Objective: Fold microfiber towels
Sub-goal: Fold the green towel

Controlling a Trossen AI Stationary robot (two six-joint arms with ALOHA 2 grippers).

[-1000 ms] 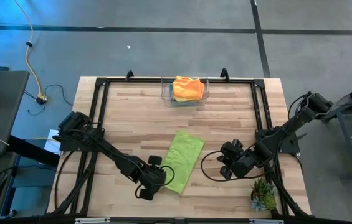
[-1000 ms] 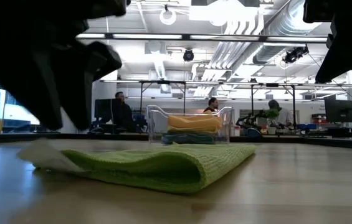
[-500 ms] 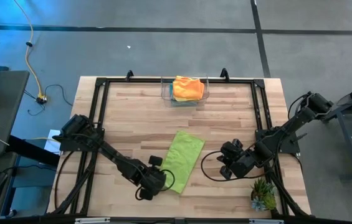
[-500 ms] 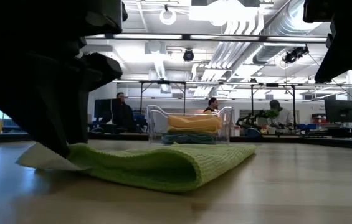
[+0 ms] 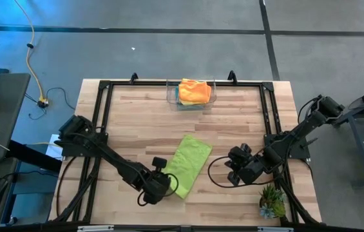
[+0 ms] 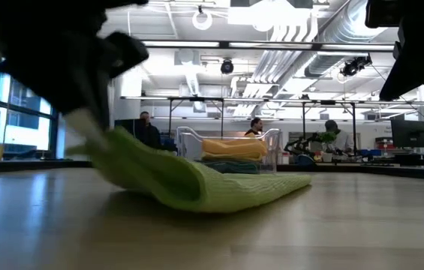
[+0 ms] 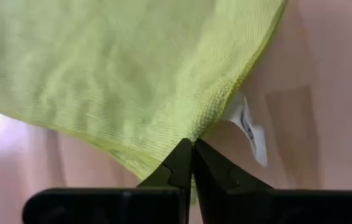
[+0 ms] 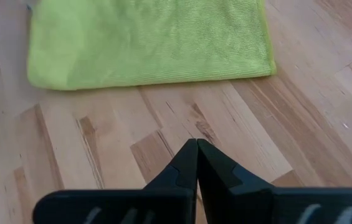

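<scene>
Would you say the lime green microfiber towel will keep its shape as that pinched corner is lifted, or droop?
Probably droop: where the left tool pinches its corner, the lime green microfiber towel already sags in a soft curve in the low view. It looks light, so one corner grip likely suffices. Its napped weave seems unlikely to slip.

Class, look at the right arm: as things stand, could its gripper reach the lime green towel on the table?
Probably yes. The right gripper waits shut just beside the lime green towel, with only bare wood between them; the left gripper holds the towel's near corner, away from that side.
</scene>
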